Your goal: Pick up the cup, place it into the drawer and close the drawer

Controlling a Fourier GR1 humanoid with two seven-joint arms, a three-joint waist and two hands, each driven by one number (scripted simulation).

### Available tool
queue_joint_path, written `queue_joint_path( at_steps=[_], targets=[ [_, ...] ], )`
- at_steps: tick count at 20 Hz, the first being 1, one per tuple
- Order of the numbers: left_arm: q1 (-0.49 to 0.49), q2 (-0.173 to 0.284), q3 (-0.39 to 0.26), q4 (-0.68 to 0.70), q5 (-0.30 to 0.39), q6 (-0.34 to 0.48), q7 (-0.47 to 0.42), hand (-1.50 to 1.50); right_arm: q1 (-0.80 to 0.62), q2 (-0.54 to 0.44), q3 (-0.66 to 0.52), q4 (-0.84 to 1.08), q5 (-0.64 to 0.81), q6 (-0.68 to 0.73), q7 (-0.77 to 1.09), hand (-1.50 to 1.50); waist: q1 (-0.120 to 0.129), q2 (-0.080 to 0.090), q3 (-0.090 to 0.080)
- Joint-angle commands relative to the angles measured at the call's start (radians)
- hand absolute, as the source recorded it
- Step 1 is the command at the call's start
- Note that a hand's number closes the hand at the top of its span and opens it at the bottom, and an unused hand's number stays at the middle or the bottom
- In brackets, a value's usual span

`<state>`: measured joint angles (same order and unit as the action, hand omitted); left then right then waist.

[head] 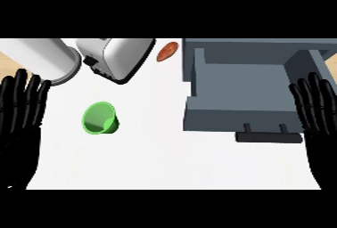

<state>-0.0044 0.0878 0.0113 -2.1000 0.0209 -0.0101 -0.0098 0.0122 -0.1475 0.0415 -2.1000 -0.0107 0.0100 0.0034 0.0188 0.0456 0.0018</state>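
Note:
A green cup (100, 118) lies on the white counter (171, 160), left of centre, its mouth facing up towards me. To its right stands a grey drawer (240, 87), pulled open, with a dark handle (269, 136) at its front. My left hand (20, 116) rests open at the left edge, fingers up, a little left of the cup. At the right edge my right hand (317, 116) rests open, fingers up, beside the drawer's right side. Neither hand touches anything.
A white toaster (115, 55) and a white cylinder (43, 58) lie at the back left. A small orange-brown object (167, 51) sits at the back between the toaster and the drawer.

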Motion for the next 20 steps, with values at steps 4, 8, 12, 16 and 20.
queue_joint_path(
  at_steps=[4,8,12,16,20],
  targets=[
    [0.011,0.047,0.065,0.063,0.059,-0.081,-0.051,-1.50,-0.039,0.057,0.028,0.040,0.039,-0.027,-0.032,-1.50,-0.017,-0.046,-0.002],
    [0.003,-0.049,0.116,0.167,0.183,0.000,0.071,-1.50,0.002,-0.006,0.041,0.041,-0.027,0.065,0.070,-1.50,-0.015,-0.044,-0.003],
    [-0.055,-0.052,0.128,0.240,0.188,0.014,0.063,-1.50,-0.135,0.001,-0.016,0.193,-0.036,0.065,0.036,-1.50,-0.015,-0.044,-0.002],
    [-0.020,-0.003,0.193,0.305,0.215,-0.038,-0.003,-1.50,-0.130,-0.011,-0.046,0.134,-0.082,0.098,0.101,-1.50,-0.017,-0.046,-0.002],
    [-0.059,-0.052,0.137,0.400,0.114,0.047,-0.021,-1.50,-0.202,-0.023,-0.096,0.276,-0.098,0.128,0.016,-1.50,-0.016,-0.045,-0.002]
  ],
)
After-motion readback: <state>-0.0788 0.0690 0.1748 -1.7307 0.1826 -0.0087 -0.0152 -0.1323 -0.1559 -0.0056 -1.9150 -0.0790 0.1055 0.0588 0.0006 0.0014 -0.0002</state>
